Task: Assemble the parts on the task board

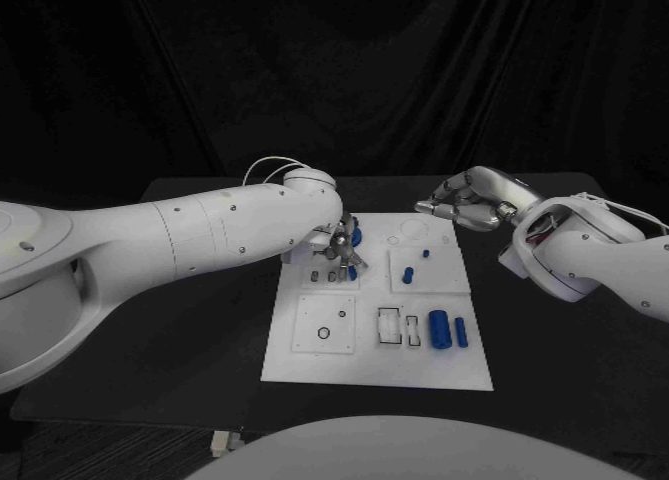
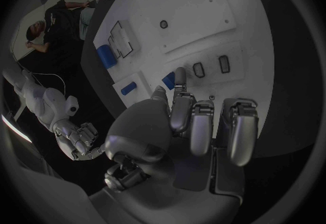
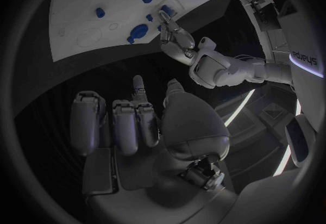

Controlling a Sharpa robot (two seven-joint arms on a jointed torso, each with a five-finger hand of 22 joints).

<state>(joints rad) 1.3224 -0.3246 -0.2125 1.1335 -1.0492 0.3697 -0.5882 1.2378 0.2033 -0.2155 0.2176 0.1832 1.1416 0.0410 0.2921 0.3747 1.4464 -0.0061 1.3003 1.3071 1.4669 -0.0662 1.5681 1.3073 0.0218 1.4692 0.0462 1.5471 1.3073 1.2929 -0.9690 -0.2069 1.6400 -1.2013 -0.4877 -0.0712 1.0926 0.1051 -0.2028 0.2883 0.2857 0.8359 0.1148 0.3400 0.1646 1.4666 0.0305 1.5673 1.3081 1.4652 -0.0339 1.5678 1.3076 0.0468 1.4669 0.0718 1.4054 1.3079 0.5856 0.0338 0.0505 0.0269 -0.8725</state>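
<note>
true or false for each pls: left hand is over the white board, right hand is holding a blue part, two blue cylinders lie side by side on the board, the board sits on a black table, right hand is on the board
1. The left hand is over the white board. True: its fingers reach down at the board's far left corner, beside a blue part.
2. The right hand holds a blue part. False: nothing shows in it.
3. Two blue cylinders lie side by side on the board. True.
4. The board sits on a black table. True.
5. The right hand rests on the board. False: it is raised beyond the board's far right corner.
</note>
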